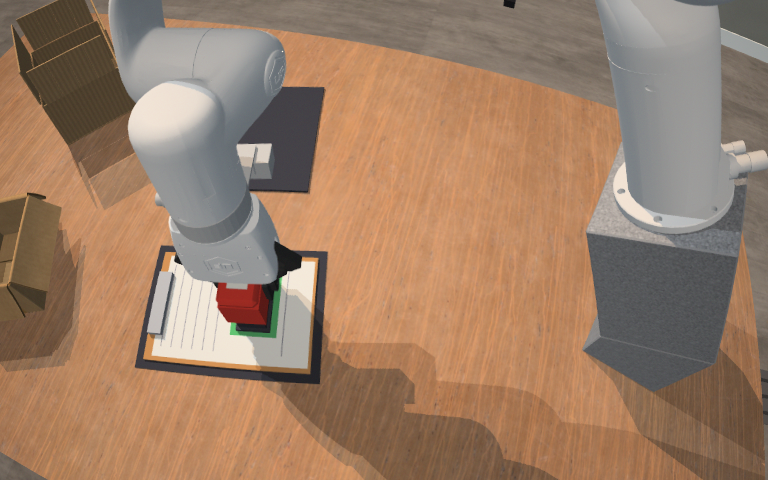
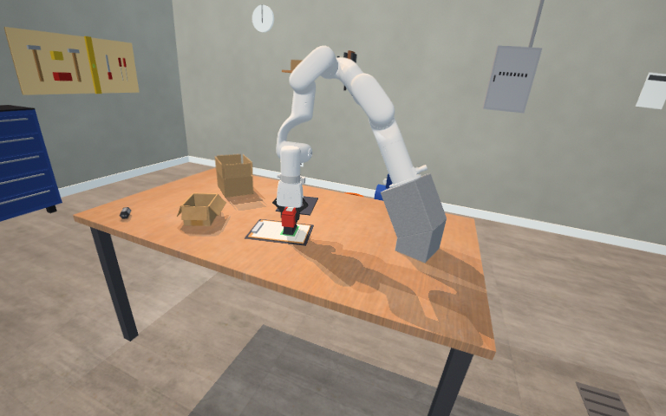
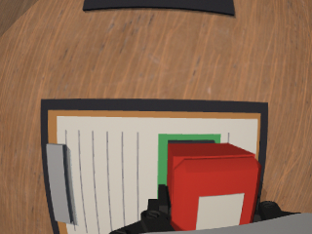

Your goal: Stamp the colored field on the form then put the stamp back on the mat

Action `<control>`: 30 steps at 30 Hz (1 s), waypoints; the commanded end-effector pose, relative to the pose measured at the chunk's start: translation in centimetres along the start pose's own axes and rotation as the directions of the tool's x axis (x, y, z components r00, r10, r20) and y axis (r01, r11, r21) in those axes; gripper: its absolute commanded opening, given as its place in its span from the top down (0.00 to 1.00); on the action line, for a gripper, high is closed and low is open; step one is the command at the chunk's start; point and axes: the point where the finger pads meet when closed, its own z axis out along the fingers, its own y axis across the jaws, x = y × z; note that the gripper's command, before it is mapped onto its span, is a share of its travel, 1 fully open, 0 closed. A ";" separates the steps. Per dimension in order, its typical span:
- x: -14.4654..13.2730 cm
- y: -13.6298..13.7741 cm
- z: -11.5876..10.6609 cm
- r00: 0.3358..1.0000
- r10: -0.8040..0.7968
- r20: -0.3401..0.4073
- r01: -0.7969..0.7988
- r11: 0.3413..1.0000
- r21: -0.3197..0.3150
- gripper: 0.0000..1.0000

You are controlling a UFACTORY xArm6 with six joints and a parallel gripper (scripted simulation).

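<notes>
Gripping the red stamp (image 1: 244, 302) over the green field (image 1: 279, 318), the hand (image 1: 243, 288) has come back up from the press; next, likely lifting it toward the mat (image 1: 288, 135).

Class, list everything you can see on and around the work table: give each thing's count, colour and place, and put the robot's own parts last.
Table: one, orange wood, room centre.
Form on clipboard: one, cream lined paper, table's middle, on a dark mat.
Colored field: one, green, on the form, under the stamp.
Stamp: one, red, over the field.
Mat: one, dark, behind the form.
Cardboard boxes: two, brown, table's left part.
Small dark object: one, table's left corner.
Drawer cabinet: one, blue, left wall.
Tool board: one, tan, on the wall.
Pedestal: one, grey, arm's base.
Gripper: one, black, closed on the stamp.
</notes>
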 end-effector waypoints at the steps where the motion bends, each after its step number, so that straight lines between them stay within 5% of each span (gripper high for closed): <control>1: 0.0 -0.1 -0.1 1.000 0.000 0.001 0.000 1.000 0.003 0.68; 6: 0.0 -0.1 -0.3 1.000 0.000 0.001 0.000 1.000 0.003 0.68; 12: 0.0 -0.1 -3.7 1.000 0.000 0.001 0.000 1.000 0.003 0.68; 30: 1.0 -0.5 -3.8 1.000 -0.004 0.001 0.004 1.000 -0.010 0.68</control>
